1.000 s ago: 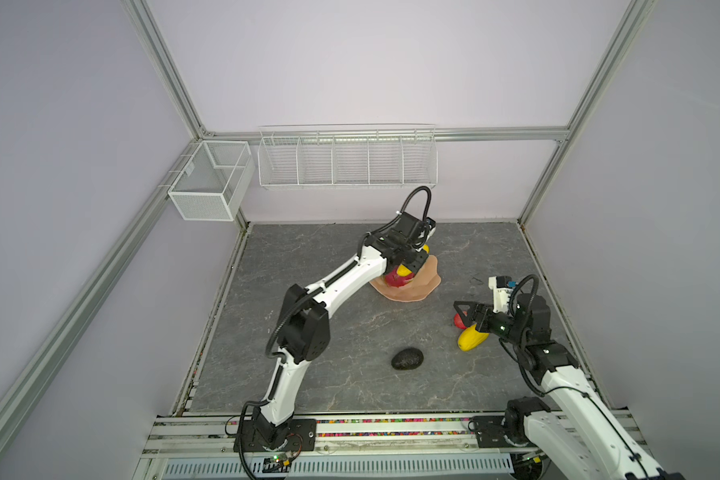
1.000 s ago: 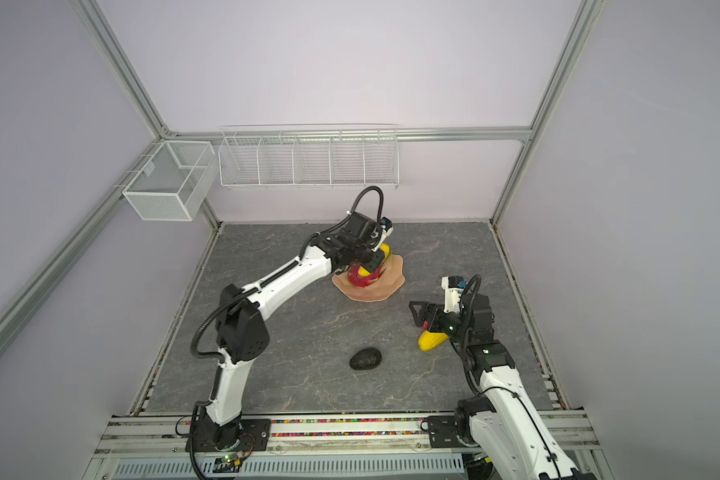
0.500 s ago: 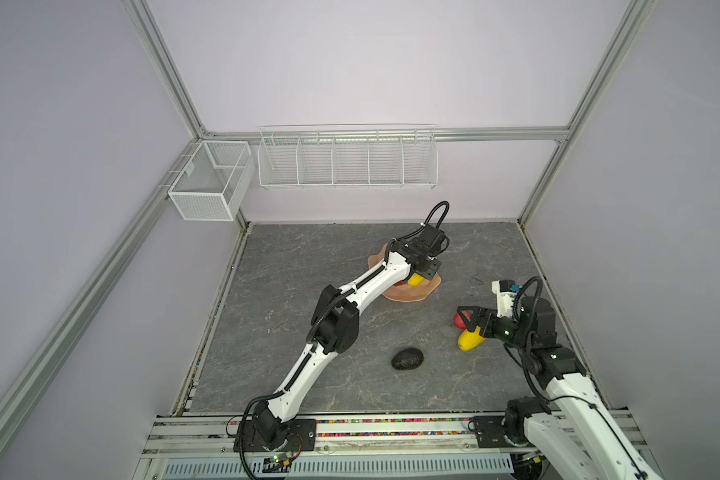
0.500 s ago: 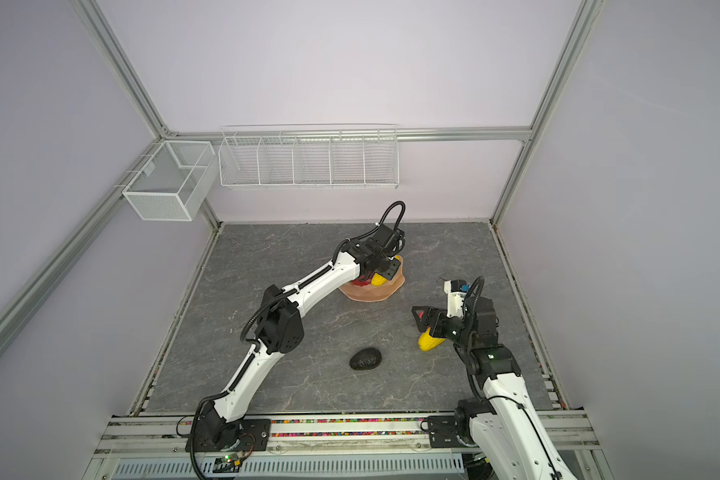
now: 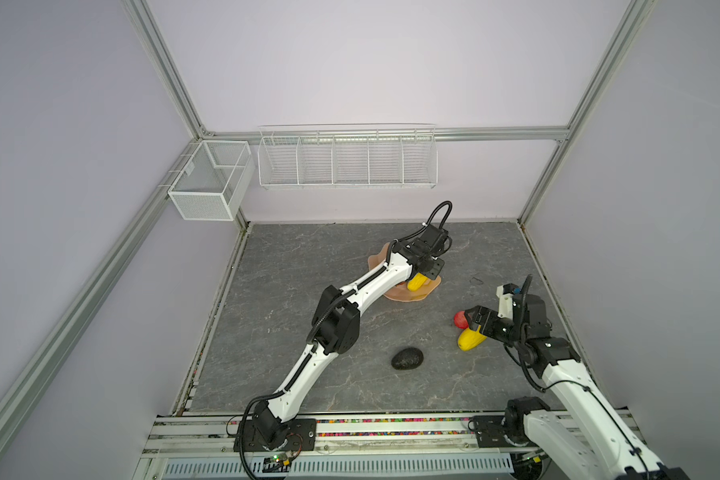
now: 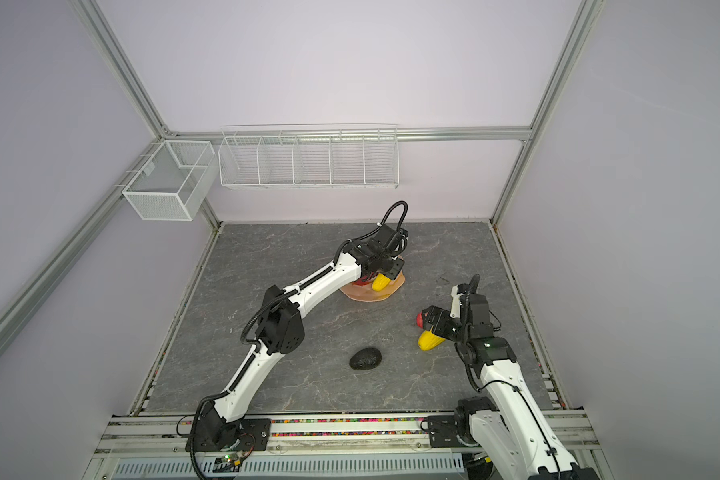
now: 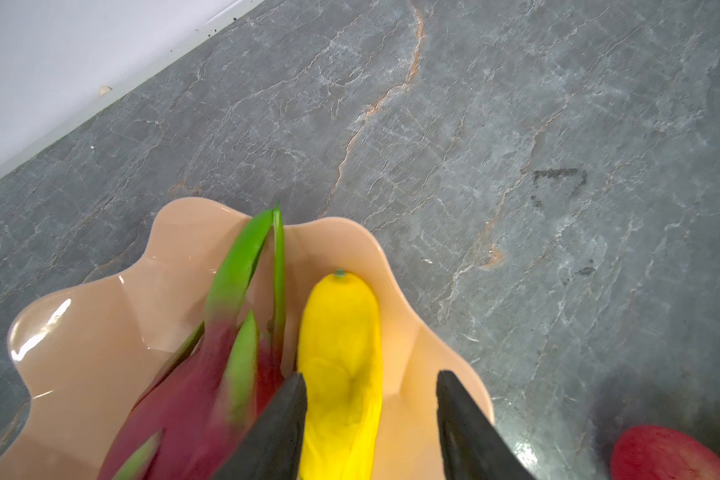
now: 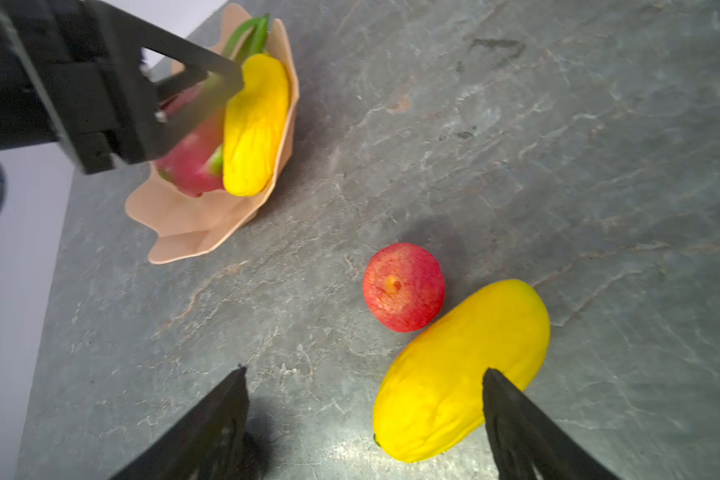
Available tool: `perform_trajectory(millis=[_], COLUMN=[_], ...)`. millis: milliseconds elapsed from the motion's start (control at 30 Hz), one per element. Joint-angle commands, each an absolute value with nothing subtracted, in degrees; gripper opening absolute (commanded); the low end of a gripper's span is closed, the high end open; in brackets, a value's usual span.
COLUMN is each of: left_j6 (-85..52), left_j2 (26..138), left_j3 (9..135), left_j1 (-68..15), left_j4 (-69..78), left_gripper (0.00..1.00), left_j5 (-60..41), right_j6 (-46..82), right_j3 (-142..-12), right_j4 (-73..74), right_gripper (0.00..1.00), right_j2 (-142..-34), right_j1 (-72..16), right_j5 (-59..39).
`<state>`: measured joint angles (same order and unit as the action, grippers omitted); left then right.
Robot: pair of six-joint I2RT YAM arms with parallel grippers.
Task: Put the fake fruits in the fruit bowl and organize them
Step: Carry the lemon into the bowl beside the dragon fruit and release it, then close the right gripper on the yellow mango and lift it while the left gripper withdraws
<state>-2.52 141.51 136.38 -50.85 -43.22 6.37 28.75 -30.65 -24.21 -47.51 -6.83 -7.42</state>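
The peach-pink fruit bowl stands at the back middle of the floor. In it lie the magenta dragon fruit and a yellow fruit. My left gripper hangs over that yellow fruit, open; one finger touches it and the other stands clear. At the right, a second yellow fruit lies against the red apple. My right gripper is open just above them, holding nothing. The dark avocado lies alone near the front.
A long white wire basket and a small mesh basket hang on the back wall and left frame. Lilac walls close three sides. The arms' base rail runs along the front.
The left arm stretched farther over the bowl, and its jaws parted from the yellow fruit, which now rests in the bowl. The right gripper has hardly moved.
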Motion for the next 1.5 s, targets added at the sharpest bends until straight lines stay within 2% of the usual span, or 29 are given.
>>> perform_trajectory(millis=[0, 133, 167, 200, 567, 700, 867, 933, 1067, 1233, 1333, 1467], left_j6=[-0.8, 1.6, 2.3, 3.3, 14.6, 14.8, 16.4, 16.9, 17.4, 17.8, 18.0, 18.0], left_j2=[135.6, 126.1, 123.0, 119.9, 79.0, 71.0, 66.4, 65.8, 65.3, 64.8, 64.9, 64.5], left_j3=[133.7, 127.1, 124.4, 121.5, 74.9, 67.6, 63.0, 61.9, 61.1, 60.2, 60.2, 59.9], left_j1=[-51.2, -51.3, -51.2, -51.4, -51.8, -51.8, -51.9, -51.9, -51.9, -51.9, -51.9, -51.9], left_j4=[-39.5, -37.9, -37.9, -37.7, -32.2, -30.7, -30.2, -30.0, -29.0, -26.7, -26.4, -25.7], left_gripper=[0.52, 0.57, 0.85, 1.00, 0.99, 0.99, 0.99, 0.99, 0.99, 0.99, 0.99, 0.99], left_j5=[5.8, 5.5, 5.1, 4.7, -2.1, -5.6, -17.0, -18.9, -17.0, -16.9, -17.4, -16.6], right_j6=[32.2, 32.6, 32.7, 33.0, 42.1, 43.1, 43.1, 43.0, 43.0, 43.1, 43.1, 42.8], right_j3=[-31.2, -29.6, -29.6, -29.7, -31.9, -32.7, -34.6, -34.9, -35.0, -34.4, -34.5, -33.5], right_j4=[-27.2, -26.2, -26.0, -25.8, -32.6, -32.6, -30.9, -30.0, -30.0, -31.2, -32.2, -32.5], right_gripper=[0.89, 0.90, 0.91, 0.92, 0.97, 1.00, 0.96, 0.91, 0.74, 0.70, 0.55, 0.46], right_j2=[-47.2, -48.5, -49.8, -50.9, -57.3, -61.3, -66.9, -68.8, -70.2, -69.8, -69.6, -67.7], right_j1=[-6.7, -7.4, -7.9, -8.5, -20.2, -21.3, -21.4, -21.5, -21.6, -21.6, -21.4, -20.4], right_j5=[-3.9, -4.2, -4.3, -4.2, 7.7, 11.6, 15.1, 15.1, 14.0, 15.4, 15.8, 15.0])
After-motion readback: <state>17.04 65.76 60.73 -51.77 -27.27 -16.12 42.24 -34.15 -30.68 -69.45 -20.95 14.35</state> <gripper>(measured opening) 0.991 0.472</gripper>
